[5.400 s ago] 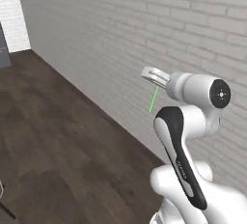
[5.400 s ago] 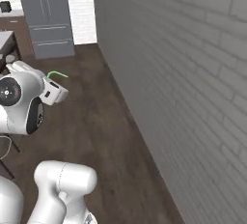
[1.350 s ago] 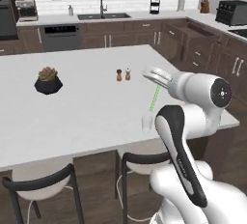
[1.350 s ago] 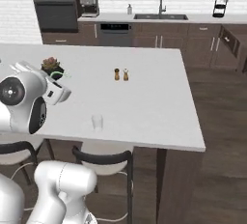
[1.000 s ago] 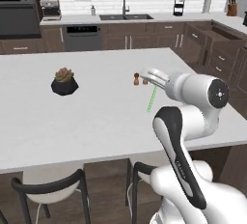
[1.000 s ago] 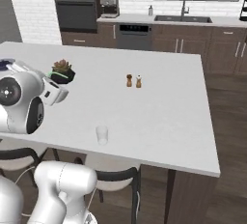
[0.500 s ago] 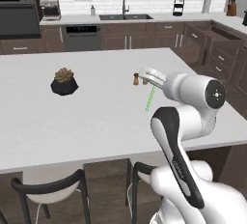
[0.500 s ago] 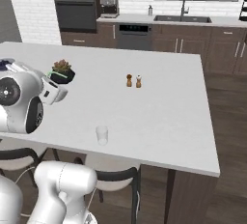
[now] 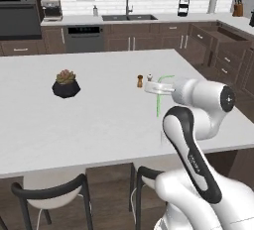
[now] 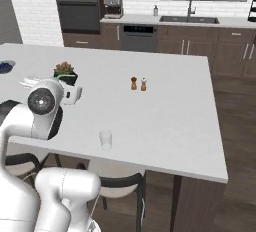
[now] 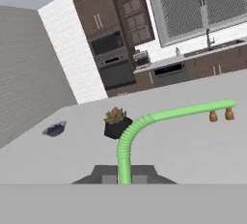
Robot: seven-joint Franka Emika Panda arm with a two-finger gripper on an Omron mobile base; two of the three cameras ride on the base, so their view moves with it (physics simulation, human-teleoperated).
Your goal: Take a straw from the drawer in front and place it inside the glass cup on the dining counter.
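Gripper (image 9: 154,88) clamped on the green straw (image 9: 158,104), held above the white surface (image 9: 99,120). Glass cup (image 10: 105,139) stands near the surface's front edge, apparently below the straw.

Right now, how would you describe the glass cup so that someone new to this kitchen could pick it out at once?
Start at the big white dining counter in the middle of the kitchen. Near its front edge, above the stools, the glass cup stands alone. It is clear and colourless, unlike the brown and white shakers farther back or the dark potted plant to the left.
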